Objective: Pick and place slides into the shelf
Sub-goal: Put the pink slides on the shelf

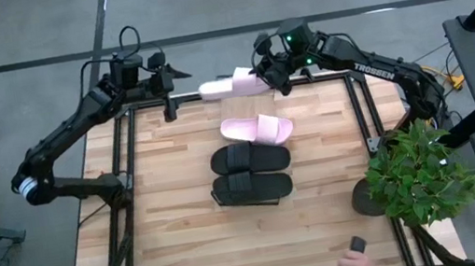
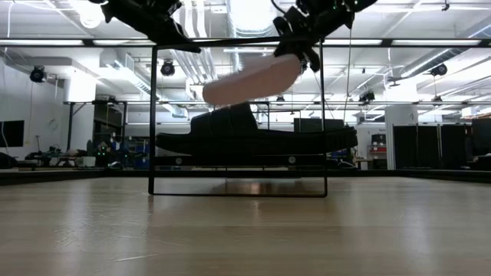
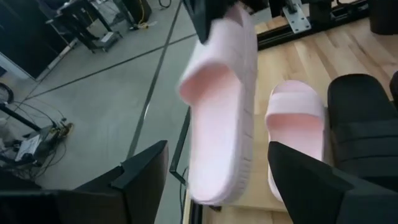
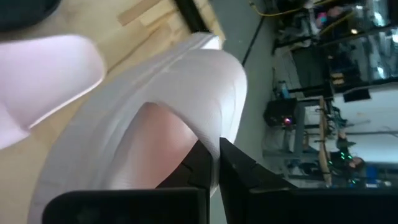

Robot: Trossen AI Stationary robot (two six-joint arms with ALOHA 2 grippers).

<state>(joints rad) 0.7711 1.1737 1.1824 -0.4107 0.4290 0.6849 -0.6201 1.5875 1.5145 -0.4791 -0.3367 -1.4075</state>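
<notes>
We are partway through a placing step: the right gripper [image 1: 271, 73] is pinched on the edge of one pale pink slide [image 1: 229, 85] and holds it in the air at the far edge of the table [image 1: 179, 245], up by the top bar of the wire frame [image 2: 153, 115] in the low view. The left gripper [image 1: 165, 76] sits just left of that slide, its jaws spread wide and empty, with the slide's free end hanging between them but untouched in the left wrist view. The second pink slide [image 1: 258, 129] lies on the wood near the middle, and the two black slides [image 1: 252, 172] lie side by side just nearer than it. We judge one slide in transit and three already on the shelf. We cannot make out the shelf's wooden panel from here, so the next move calls for lowering the held slide level onto its place before the right jaws let go
</notes>
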